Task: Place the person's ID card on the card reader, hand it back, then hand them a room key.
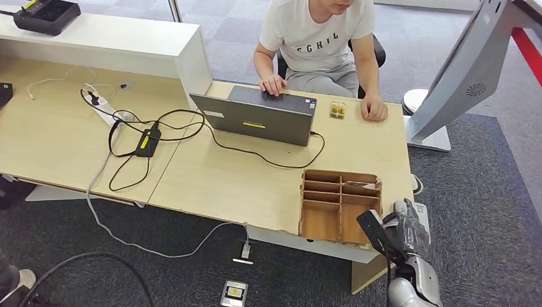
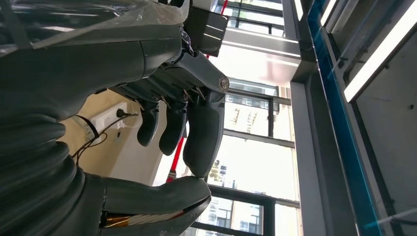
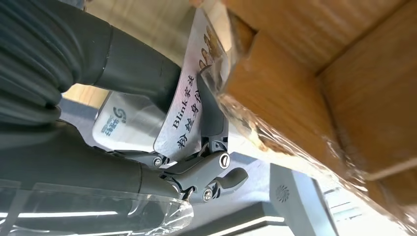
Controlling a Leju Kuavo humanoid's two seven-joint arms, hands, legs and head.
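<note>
Right hand point(image 1: 404, 231) grips a card point(image 3: 189, 115) against the wooden organizer point(image 1: 340, 206) at the desk's point(image 1: 243, 179) near right corner; left hand point(image 2: 162, 98) holds nothing, index fingertip and thumb touching.

Pale wood, grey metal and black cable

The tabletop point(image 1: 243, 185) is light beige wood; the divided box point(image 1: 339, 204) on it is a darker brown wood. The laptop point(image 1: 255, 118) is dark grey with a yellow sticker, its cables black. The person's shirt point(image 1: 316, 29) is white with dark letters. The carpet point(image 1: 486, 211) is dark grey. The right robot hand point(image 1: 399, 233) is grey and black, and it holds a silvery card point(image 3: 189, 105) printed with black characters. The left robot hand point(image 2: 167, 98) is dark grey.
</note>
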